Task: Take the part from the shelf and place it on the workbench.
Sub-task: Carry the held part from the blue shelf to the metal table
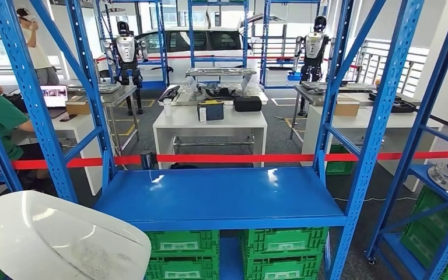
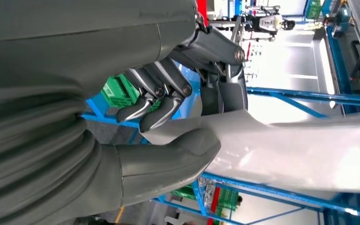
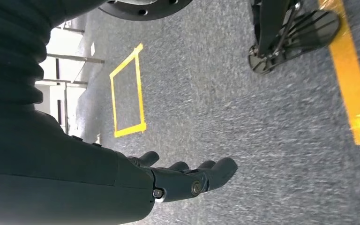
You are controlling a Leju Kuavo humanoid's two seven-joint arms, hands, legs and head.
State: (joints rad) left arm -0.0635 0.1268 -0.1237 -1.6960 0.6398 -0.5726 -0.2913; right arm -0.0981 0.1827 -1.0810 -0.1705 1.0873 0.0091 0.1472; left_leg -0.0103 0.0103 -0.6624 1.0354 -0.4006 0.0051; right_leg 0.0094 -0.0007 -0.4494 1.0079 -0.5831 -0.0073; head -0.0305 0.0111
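Left hand (image 2: 168, 126): gripped the white part (image 1: 58, 239), thumb on one face, fingers (image 2: 161, 110) curled over its edge.
Part: at the near left, in front of the blue shelf (image 1: 219, 198), off its surface.
Right hand (image 3: 187, 178): hung over grey floor (image 3: 243, 93), fingers loosely apart, holding nothing.
Crates (image 1: 283, 248): green, under the shelf.

The left hand (image 2: 168, 122) is gripping the white part (image 2: 300, 150), thumb pressing one face and fingers (image 2: 159, 110) curling over the other. The right hand (image 3: 187, 178) is hanging over the floor, fingers loosely extended, holding nothing.
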